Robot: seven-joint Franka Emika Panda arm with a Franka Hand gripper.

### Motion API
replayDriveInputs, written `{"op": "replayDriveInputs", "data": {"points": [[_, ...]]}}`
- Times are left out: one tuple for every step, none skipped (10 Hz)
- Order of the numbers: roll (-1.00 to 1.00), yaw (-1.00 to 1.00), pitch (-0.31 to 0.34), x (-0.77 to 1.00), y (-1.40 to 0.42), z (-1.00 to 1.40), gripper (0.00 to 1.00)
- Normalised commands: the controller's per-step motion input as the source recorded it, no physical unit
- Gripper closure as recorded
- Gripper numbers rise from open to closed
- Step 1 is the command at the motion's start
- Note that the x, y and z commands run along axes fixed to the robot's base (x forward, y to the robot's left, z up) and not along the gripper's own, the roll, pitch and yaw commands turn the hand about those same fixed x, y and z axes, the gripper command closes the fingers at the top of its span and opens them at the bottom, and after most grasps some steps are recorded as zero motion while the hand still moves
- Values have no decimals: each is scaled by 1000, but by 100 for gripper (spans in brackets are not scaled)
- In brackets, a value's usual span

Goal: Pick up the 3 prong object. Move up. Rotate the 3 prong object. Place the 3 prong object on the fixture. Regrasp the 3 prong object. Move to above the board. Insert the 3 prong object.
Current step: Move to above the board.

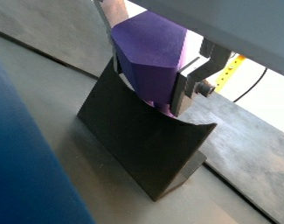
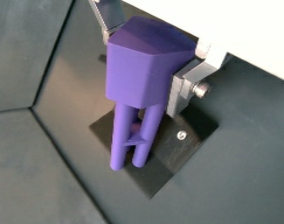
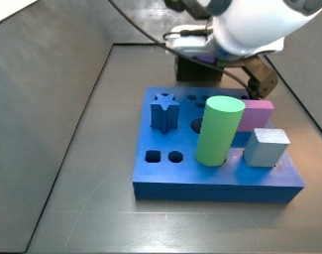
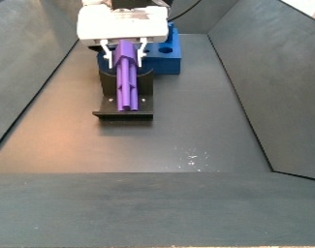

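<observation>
My gripper (image 1: 152, 80) is shut on the 3 prong object (image 1: 150, 52), a light-purple piece, held at its thick end. In a wrist view its prongs (image 2: 130, 140) point down onto the fixture (image 2: 169, 150). In a wrist view its lower end sits at the curved notch of the dark fixture (image 1: 138, 144); I cannot tell whether they touch. In a side view the gripper (image 4: 126, 46) holds the piece (image 4: 126, 76) over the fixture (image 4: 125, 108). In a side view the gripper (image 3: 219, 52) stands behind the blue board (image 3: 216, 184), over the fixture (image 3: 195, 67); the piece is partly hidden there.
On the board stand a green cylinder (image 3: 220, 129), a dark blue star peg (image 3: 163, 111), a pink block (image 3: 259, 113) and a grey cube (image 3: 267, 147). The board (image 4: 173, 53) lies just behind the fixture. Grey walls (image 4: 44, 68) enclose the floor.
</observation>
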Motion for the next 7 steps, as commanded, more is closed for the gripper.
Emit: {"op": "replayDriveInputs", "data": {"points": [[64, 173, 191, 162, 242, 1000, 100], [19, 186, 157, 154, 224, 1000, 100], [11, 191, 129, 150, 217, 1000, 100], [-19, 189, 68, 140, 204, 1000, 100], [-27, 182, 41, 137, 198, 1000, 100], [-28, 158, 1, 128, 185, 1000, 100], [-28, 132, -22, 121, 177, 1000, 100]]}}
